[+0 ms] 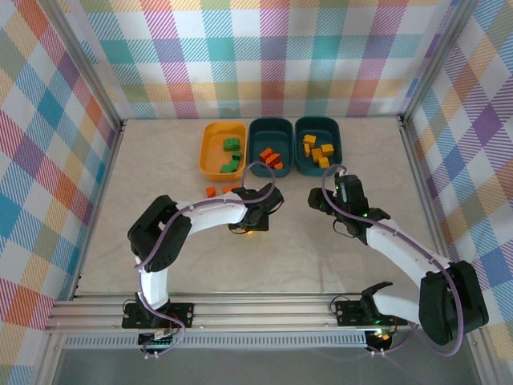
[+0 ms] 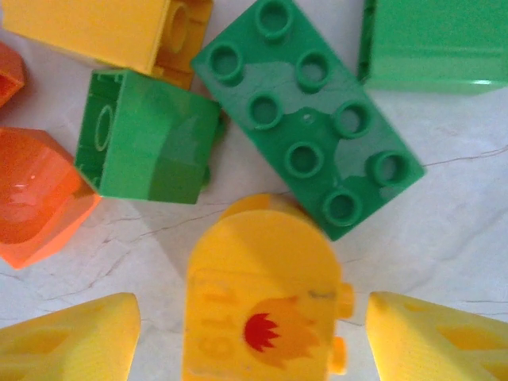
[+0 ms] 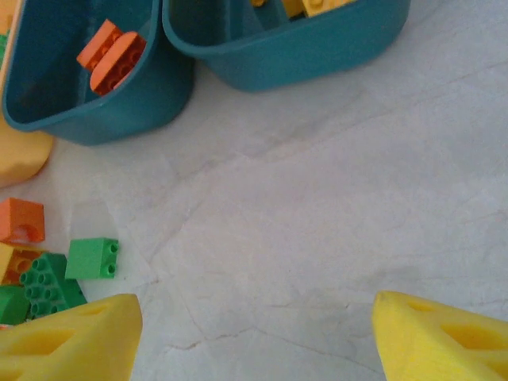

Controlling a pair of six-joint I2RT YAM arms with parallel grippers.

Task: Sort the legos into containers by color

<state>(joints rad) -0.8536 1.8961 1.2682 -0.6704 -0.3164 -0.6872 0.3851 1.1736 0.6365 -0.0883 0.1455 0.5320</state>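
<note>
Loose legos lie heaped at the table's middle, under the left gripper. In the left wrist view a rounded yellow flame brick, printed with a red flame, sits between the fingers. A gap shows on each side of it. The jaws stand open and grip nothing.

Just beside it at 12 o'clock lies a green eight-stud brick. A green cube lies on its side at 10 o'clock, and an orange brick at 9. A plain yellow brick is at 11 and another green block at 1.

From above, two orange strays lie apart from the heap at 10 o'clock, toward the tubs.

Three tubs stand side by side at the table's 12 o'clock end:
- The yellow tub holds green legos.
- The middle tub, teal, holds orange ones.
- The right tub, teal, holds yellow ones.

The right gripper is at 3 o'clock of the heap. Its fingers are spread wide over bare table with nothing between them. In its view the two teal tubs are at 11 and 12 o'clock, and the heap's edge is at 8.
</note>
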